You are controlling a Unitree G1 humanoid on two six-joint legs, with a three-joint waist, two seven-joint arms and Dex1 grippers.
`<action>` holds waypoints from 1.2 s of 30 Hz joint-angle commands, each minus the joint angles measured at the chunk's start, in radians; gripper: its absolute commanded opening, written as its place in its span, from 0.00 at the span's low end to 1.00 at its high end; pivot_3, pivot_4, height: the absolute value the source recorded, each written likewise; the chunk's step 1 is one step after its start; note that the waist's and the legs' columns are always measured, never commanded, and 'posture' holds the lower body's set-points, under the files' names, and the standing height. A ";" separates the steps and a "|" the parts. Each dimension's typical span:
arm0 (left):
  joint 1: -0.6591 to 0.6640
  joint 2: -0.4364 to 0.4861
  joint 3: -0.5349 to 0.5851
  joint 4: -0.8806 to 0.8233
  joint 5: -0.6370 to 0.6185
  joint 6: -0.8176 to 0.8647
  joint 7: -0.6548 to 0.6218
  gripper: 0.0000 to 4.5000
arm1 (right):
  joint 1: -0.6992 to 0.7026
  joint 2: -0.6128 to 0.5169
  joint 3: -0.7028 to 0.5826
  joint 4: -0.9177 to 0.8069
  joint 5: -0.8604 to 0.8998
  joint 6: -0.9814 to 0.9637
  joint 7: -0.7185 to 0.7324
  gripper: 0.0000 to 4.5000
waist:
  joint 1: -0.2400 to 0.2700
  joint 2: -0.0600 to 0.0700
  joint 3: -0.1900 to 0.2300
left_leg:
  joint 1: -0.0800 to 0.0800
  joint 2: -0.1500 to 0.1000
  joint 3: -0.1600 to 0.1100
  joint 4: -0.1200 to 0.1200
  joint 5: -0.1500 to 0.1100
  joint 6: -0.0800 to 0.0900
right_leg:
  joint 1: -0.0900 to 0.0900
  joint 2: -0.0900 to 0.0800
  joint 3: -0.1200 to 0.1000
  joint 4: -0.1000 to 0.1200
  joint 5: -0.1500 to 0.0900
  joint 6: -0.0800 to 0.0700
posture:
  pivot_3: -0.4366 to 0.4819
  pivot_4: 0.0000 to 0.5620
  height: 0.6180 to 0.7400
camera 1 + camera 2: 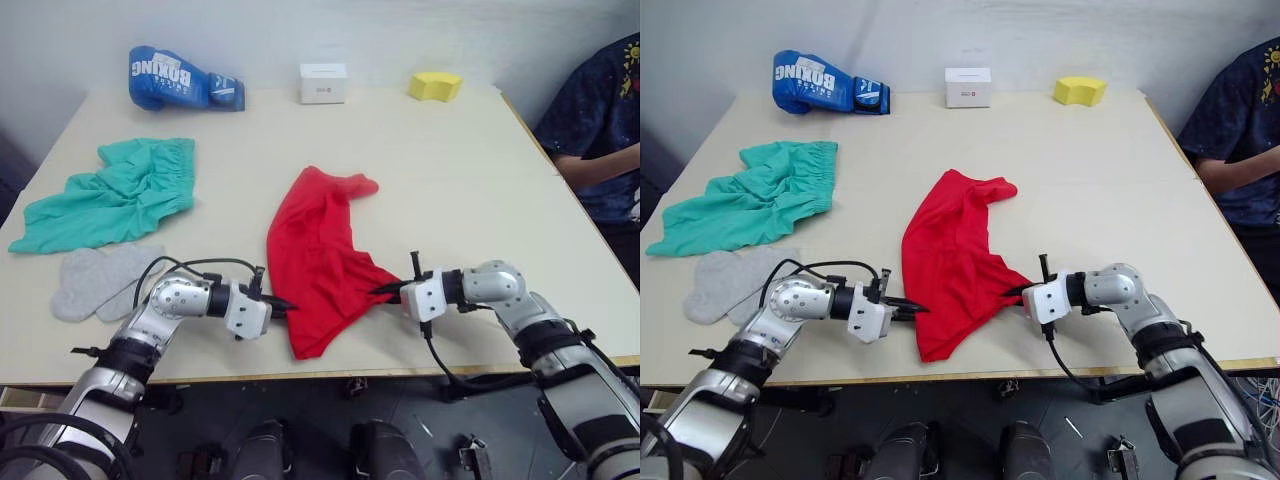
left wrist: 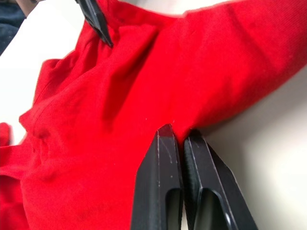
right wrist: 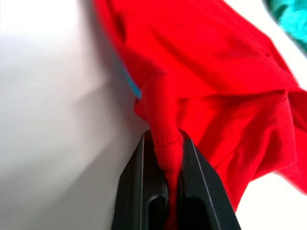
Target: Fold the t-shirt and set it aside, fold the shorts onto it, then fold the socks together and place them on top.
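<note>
Pinching opposite edges of crumpled bright red cloth t-shirt (image 1: 318,255): left hand (image 1: 283,304) clamped on hem, right hand (image 1: 385,291) gripping bunched fold, likely for spreading flat on pale surface (image 1: 450,170).

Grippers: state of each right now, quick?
Left gripper: shut on the t-shirt edge.
Right gripper: shut on a fold of the t-shirt.
</note>
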 commanded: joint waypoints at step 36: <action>0.150 0.155 0.274 -0.578 -0.401 0.929 -0.060 0.01 | 0.133 -0.313 -0.271 -0.924 0.523 1.325 0.157 0.00 | 0.030 0.003 0.013 | -0.021 0.010 -0.001 0.006 -0.001 -0.008 | -0.017 0.006 -0.009 -0.008 0.003 -0.008 | 0.48 0.27 1.00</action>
